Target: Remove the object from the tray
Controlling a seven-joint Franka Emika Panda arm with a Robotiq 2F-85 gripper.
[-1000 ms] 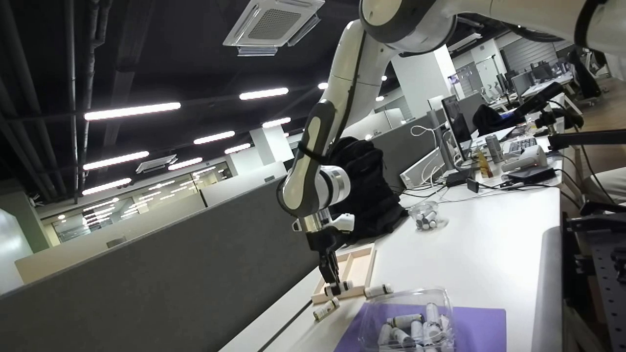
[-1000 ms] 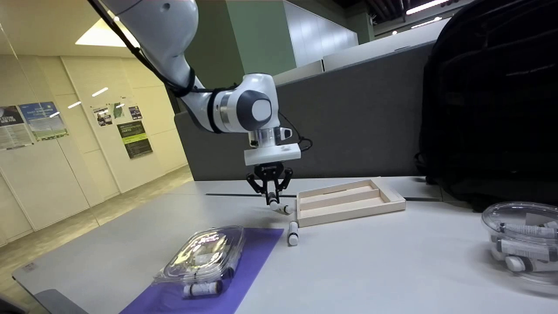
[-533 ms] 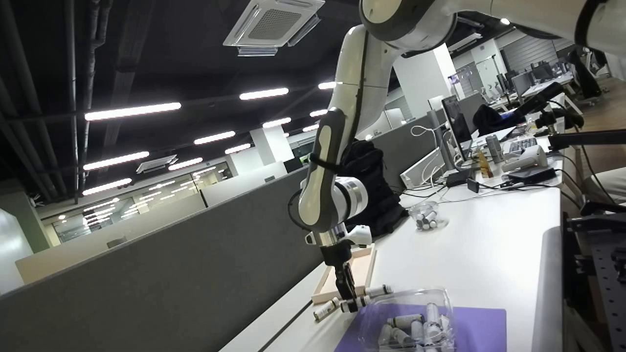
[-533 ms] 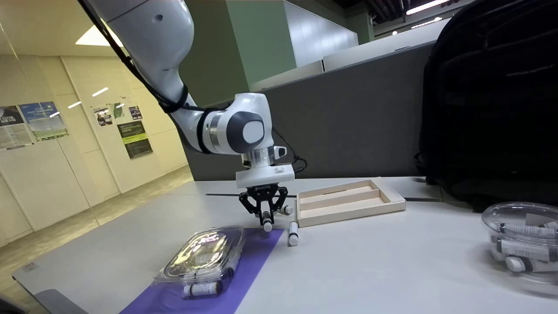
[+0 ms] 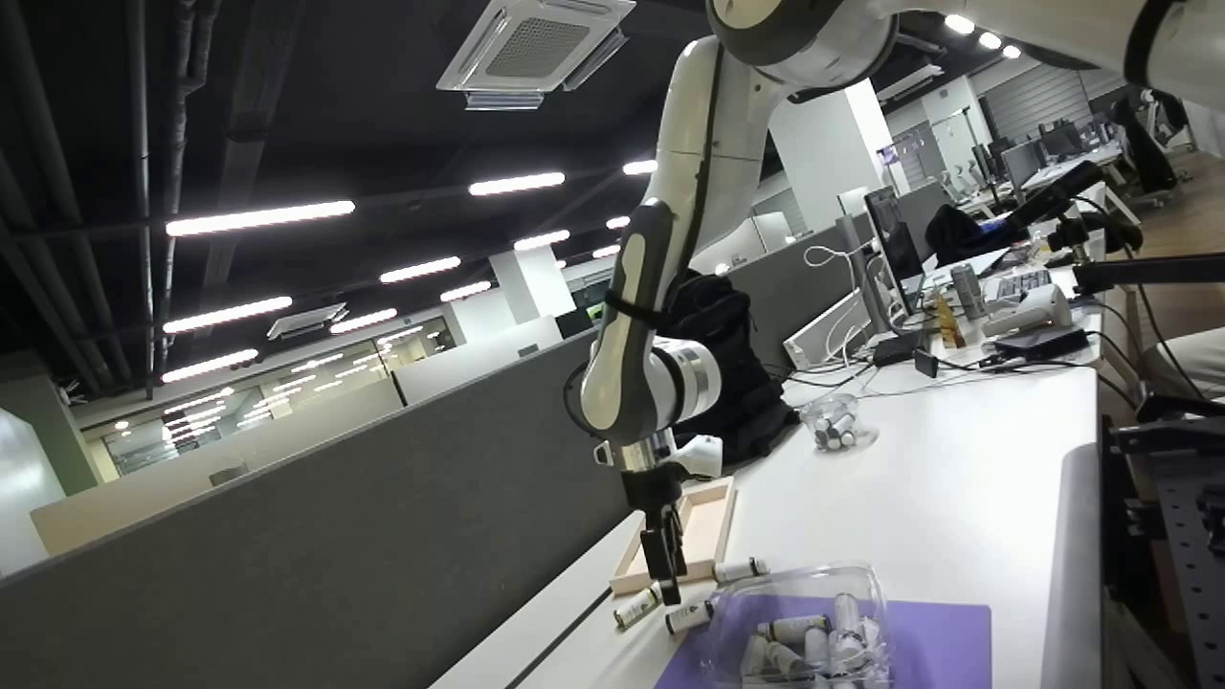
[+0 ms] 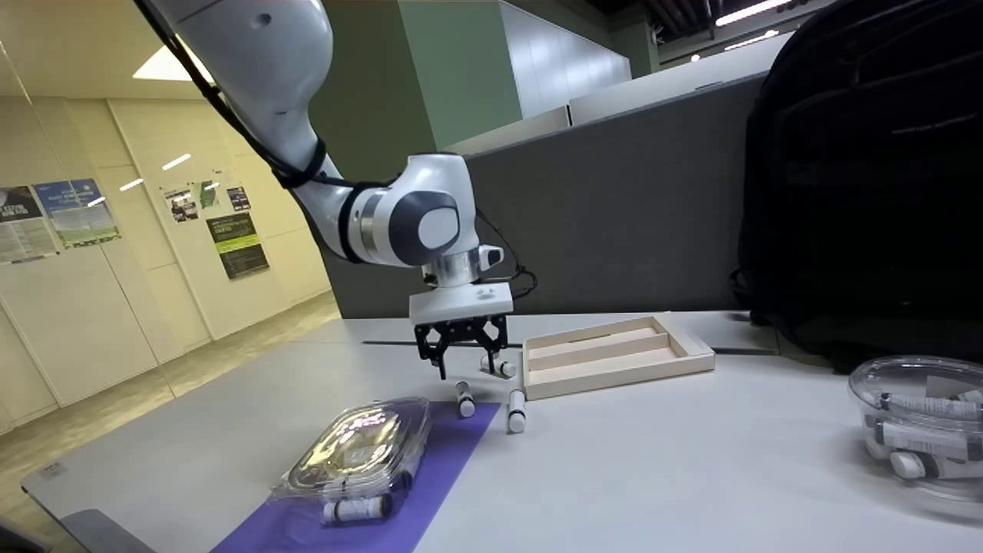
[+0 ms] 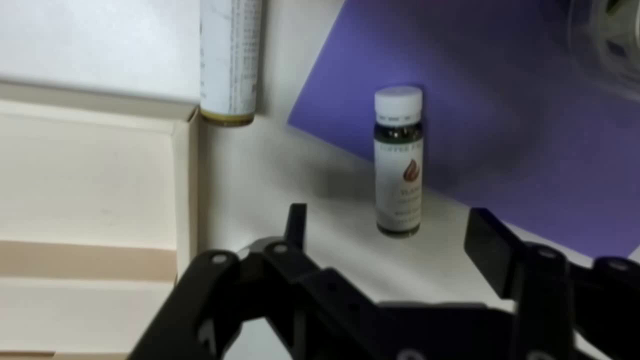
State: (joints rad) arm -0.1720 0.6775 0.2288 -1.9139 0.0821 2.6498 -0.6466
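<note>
Wrist view: the gripper (image 7: 389,222) has its fingers (image 7: 492,250) spread wide, with the foot of a small bottle (image 7: 398,185) showing between them and a gap on either side. The small bottle lies on its side, its white cap on a purple mat (image 7: 475,115) and its foot on the white table (image 7: 280,155). Its pale label bears a red flame mark; some of the lettering is too blurred to read. Along the left of this view is the wooden tray (image 7: 186,190), with low edges and a dividing strip; the small bottle lies outside it, clear of its short end. A second bottle (image 7: 229,60) lies just beside the tray's corner; whether the two touch cannot be told.

In an exterior view, a third bottle (image 6: 504,369) lies beside the tray's short end, partly behind one finger. The tray sits flat in front of a grey partition (image 6: 614,223), near a black backpack (image 6: 868,200). A round clear tub (image 6: 891,376) with a few bottles (image 6: 925,442) in it stands well apart from the tray.

In both exterior views a clear plastic box (image 6: 361,442) rests on the mat, with bottles (image 5: 793,629) inside. In an exterior view with a dark monitor (image 5: 892,239) farther back, the gripper shows side-on before the tray, its fingers overlapping.
</note>
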